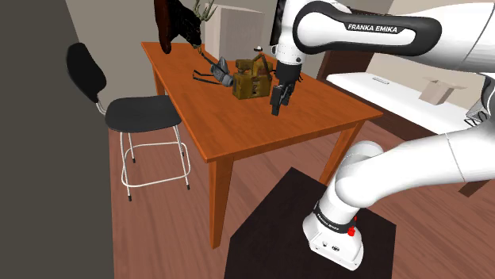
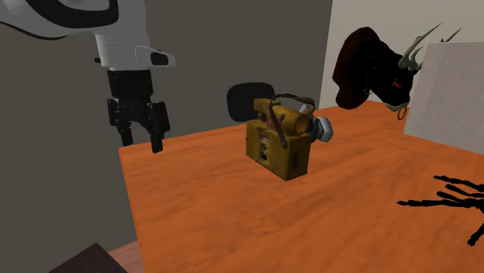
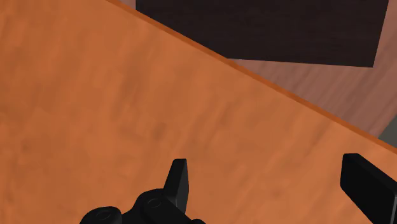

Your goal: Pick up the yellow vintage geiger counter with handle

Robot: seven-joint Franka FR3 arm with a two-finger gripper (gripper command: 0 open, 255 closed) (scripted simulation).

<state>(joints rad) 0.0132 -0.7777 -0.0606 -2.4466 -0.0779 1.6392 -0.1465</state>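
i hover the gripper over the orange table, fingers apart and empty, while the yellow geiger counter stands upright nearby, untouched: approach, grasp and lift all remain.

Orange table w/ yellow geiger counter.

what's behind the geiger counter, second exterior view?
A grey rounded object pokes out behind the yellow geiger counter; the counter covers part of it. Farther back, a black chair back, partly covered.
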